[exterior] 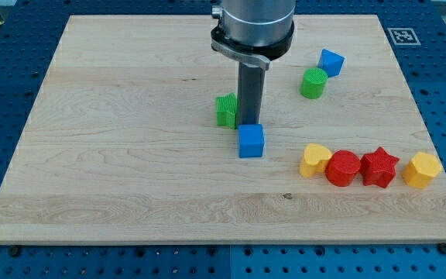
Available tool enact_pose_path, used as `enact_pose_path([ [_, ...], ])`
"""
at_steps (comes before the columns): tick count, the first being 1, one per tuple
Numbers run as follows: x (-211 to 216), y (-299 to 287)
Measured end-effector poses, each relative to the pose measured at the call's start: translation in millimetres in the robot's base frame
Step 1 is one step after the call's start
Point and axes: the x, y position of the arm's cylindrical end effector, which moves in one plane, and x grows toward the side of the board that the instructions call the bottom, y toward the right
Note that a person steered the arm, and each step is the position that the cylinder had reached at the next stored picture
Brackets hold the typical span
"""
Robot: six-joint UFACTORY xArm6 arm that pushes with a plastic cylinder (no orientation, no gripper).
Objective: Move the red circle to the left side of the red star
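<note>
Red circle (342,168) already touching red star (379,167) on its view-left flank, yellow heart (314,160) against circle's other side. My tip (248,124) hidden behind blue cube (251,141), beside green block (226,110); holding nothing. Circle lies well toward view's right and lower from tip.

Red circle (343,167) touches red star's (379,167) left.

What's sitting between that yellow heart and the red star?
In the camera view, only the red circle lies between the yellow heart and the red star, touching or nearly touching both.
</note>
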Motion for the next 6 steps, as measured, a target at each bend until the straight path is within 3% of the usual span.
enact_pose_path([
  [2, 35.0, -2.2],
  [3, 16.6, 3.6],
  [6, 16.6, 102.2],
])
